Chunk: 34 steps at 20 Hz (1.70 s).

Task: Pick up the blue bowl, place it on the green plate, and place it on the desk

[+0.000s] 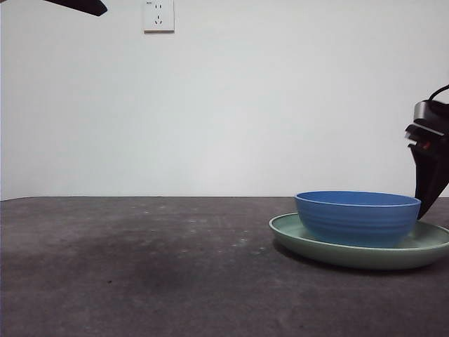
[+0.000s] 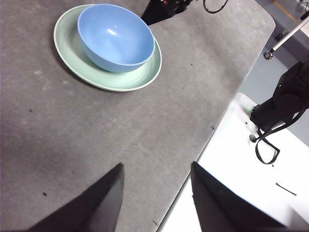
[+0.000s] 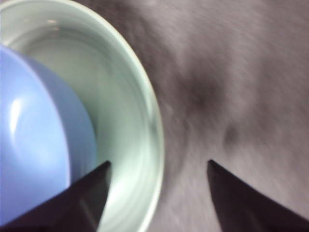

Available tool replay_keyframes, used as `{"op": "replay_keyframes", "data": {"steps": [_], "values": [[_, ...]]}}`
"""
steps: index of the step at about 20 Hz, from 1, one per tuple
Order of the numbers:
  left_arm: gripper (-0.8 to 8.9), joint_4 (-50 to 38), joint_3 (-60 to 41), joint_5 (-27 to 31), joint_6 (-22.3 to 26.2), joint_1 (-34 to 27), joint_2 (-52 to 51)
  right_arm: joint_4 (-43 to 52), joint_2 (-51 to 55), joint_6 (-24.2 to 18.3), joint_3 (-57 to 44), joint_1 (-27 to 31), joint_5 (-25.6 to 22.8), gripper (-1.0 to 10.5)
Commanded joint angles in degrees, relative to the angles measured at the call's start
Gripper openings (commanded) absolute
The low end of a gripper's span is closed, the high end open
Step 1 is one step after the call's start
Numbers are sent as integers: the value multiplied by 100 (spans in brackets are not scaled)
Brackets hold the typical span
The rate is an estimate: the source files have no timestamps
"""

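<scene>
the right gripper (image 3: 157, 193) hangs with its jaws spread and empty, straddling the rim of the green plate (image 3: 145, 96) just beside the blue bowl (image 3: 34, 135), which sits inside the plate on the desk (image 1: 140, 267). the step in hand seems to be gripping the plate's rim (the bowl is already placed), so the jaws should close squarely on the rim, clear of the bowl. the left gripper (image 2: 155, 193) waits well apart, jaws parted and empty.

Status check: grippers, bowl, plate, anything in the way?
Right gripper open, empty, beside the green plate. Left gripper open, waiting apart. Blue bowl sits in the plate on the desk. Nothing blocking.
</scene>
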State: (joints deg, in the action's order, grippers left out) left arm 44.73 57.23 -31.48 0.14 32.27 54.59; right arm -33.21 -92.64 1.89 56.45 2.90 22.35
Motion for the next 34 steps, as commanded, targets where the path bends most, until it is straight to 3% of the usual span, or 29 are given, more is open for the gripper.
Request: {"op": "replay_keyframes", "data": {"steps": [1, 5, 8, 14, 28, 34], "values": [[223, -57, 46, -33, 70, 37, 39, 184, -267, -46, 85, -92, 15, 210], [223, -55, 46, -33, 66, 37, 42, 365, -516, -37, 85, -160, 15, 184], [223, -55, 46, -33, 63, 37, 42, 424, -542, -42, 85, -160, -9, 7], [223, -52, 46, -31, 48, 37, 42, 407, -538, 50, 85, -157, 63, 8], [223, 31, 46, -31, 55, 37, 42, 378, 601, 693, 90, -162, 1097, 8], [223, 46, 46, -31, 52, 37, 42, 699, 734, 1241, 120, -785, 1054, 8]]}}
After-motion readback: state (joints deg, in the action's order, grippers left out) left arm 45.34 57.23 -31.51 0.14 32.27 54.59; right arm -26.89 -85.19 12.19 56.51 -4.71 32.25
